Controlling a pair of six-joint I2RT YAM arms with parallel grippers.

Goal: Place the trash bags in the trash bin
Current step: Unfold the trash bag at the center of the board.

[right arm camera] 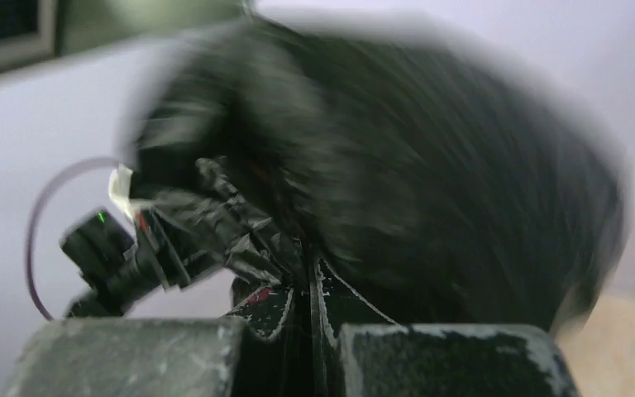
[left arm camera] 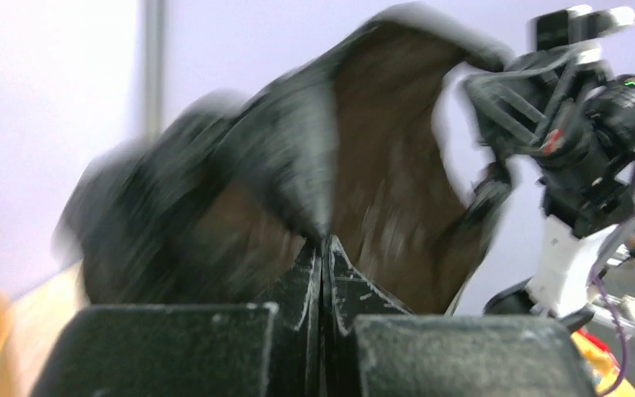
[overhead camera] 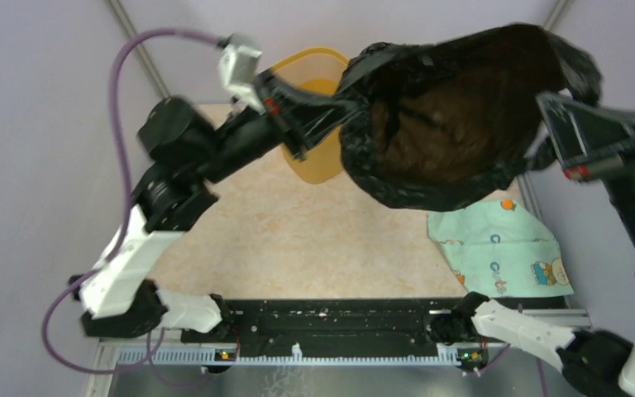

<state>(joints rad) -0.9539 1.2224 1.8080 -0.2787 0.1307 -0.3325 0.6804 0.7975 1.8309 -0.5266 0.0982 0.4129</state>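
The left gripper (overhead camera: 321, 106) and right gripper (overhead camera: 543, 151) each pinch an opposite edge of the trash bag (overhead camera: 446, 107), holding it stretched open in the air beside the yellow bin (overhead camera: 317, 169) — mid-carry, it seems — so next it needs moving over the bin's mouth and lowering in.

From the top, the trash bag (overhead camera: 438, 116) covers a good chunk of the bin (overhead camera: 315, 168). Only the part left of the bag peeks out, and the left arm (overhead camera: 215, 149) crosses that too. Right of the bag, the right arm (overhead camera: 620, 165) runs off the frame edge. On the left wrist cam the bag (left arm camera: 298, 165) is smeared, and on the right wrist cam the bag (right arm camera: 430, 165) is pure blur, so you can't make out its edges.
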